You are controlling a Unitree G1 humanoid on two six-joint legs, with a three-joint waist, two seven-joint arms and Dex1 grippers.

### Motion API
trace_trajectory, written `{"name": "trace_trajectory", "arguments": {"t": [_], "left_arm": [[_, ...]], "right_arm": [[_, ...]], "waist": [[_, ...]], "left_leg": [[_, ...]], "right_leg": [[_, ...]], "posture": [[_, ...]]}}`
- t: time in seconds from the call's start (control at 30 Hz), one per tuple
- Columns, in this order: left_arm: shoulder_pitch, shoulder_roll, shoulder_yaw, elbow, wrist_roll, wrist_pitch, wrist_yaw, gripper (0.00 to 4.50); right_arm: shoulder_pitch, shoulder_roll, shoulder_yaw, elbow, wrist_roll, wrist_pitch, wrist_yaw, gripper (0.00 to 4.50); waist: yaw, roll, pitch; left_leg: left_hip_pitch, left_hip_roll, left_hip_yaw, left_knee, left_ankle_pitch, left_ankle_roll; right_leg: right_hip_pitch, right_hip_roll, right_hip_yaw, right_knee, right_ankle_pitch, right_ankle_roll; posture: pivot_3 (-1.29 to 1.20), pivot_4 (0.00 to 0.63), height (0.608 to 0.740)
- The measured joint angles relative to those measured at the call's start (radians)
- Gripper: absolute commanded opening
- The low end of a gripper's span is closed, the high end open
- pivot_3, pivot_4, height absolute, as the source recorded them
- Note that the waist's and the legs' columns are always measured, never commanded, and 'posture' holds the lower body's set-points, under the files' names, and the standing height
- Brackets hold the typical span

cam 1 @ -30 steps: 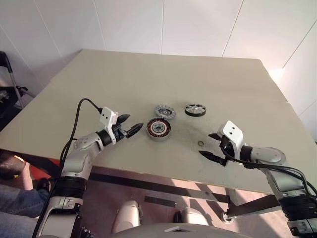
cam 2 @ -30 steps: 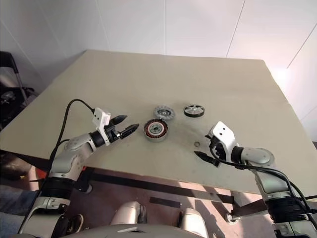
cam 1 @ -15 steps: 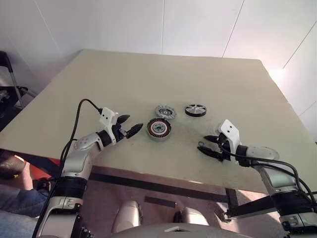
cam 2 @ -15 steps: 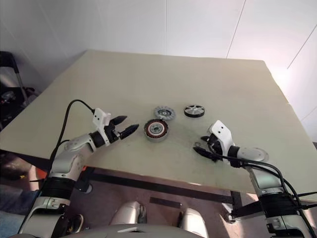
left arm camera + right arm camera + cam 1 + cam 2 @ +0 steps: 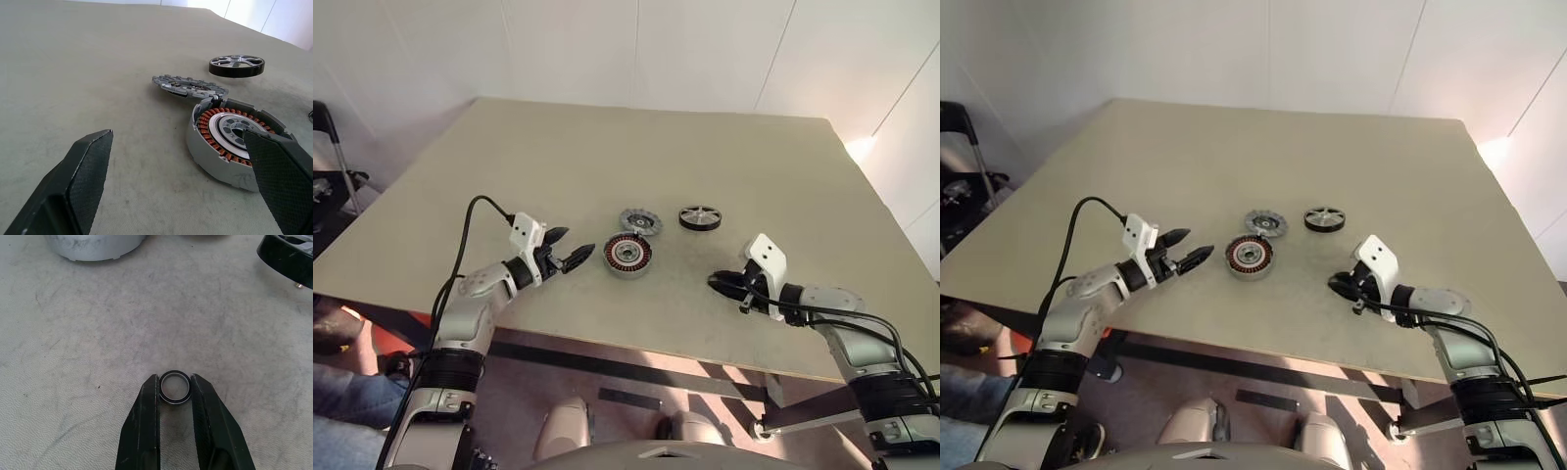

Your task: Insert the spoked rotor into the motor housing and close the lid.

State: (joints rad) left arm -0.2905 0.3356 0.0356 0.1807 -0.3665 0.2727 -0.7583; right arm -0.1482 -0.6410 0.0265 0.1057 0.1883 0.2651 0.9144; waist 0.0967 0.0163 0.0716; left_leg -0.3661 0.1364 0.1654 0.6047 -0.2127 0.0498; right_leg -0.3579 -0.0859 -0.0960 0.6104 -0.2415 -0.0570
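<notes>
The motor housing (image 5: 626,255), a silver cup with copper windings, lies mid-table. Just beyond it lies the grey ribbed lid (image 5: 639,220), and to that one's right the black-rimmed spoked rotor (image 5: 700,217). My left gripper (image 5: 578,242) is open, level with the table and close to the housing's left side; in the left wrist view the housing (image 5: 234,142) sits just ahead of the right finger. Right of the housing, my right gripper (image 5: 174,379) is low on the table. Its two fingers press both sides of a small loose ring (image 5: 174,387).
The beige table (image 5: 607,147) stretches far behind the parts. Its front edge runs close under both arms. A person's jeans-clad leg (image 5: 337,397) shows below the table at the left, next to dark equipment (image 5: 328,181).
My right gripper has moved in to the small ring and its fingers have come together on it. The left arm and the three motor parts have not moved.
</notes>
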Motion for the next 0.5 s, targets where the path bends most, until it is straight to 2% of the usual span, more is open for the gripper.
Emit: {"name": "trace_trajectory", "arguments": {"t": [0.13,0.27,0.5], "left_arm": [[-0.001,0.002,0.0,0.002,0.001,-0.002,0.0,4.5],[-0.004,0.0,-0.001,0.008,0.002,-0.003,0.0,4.5],[-0.01,-0.004,-0.003,0.011,0.013,-0.004,0.003,4.5]], "right_arm": [[-0.034,0.007,0.01,-0.006,-0.02,0.006,-0.022,0.59],[-0.132,0.06,0.038,-0.087,-0.015,0.054,-0.03,0.59],[-0.279,0.18,0.177,-0.147,-0.032,0.114,-0.045,0.59]], "waist": [[-0.001,0.0,0.0],[-0.005,0.0,0.0],[0.0,0.0,0.0]], "left_leg": [[-0.001,0.0,0.0,0.0,0.0,0.0],[-0.003,0.0,0.0,-0.001,0.001,-0.001],[-0.004,0.0,0.0,-0.002,0.0,-0.001]], "right_leg": [[-0.001,0.0,0.0,0.0,0.0,0.0],[-0.005,0.0,0.0,0.002,0.0,0.0],[-0.005,0.0,0.0,0.0,0.0,-0.001]], "posture": [[0.0,0.0,0.74],[0.0,0.0,0.74],[0.0,0.0,0.74]]}}
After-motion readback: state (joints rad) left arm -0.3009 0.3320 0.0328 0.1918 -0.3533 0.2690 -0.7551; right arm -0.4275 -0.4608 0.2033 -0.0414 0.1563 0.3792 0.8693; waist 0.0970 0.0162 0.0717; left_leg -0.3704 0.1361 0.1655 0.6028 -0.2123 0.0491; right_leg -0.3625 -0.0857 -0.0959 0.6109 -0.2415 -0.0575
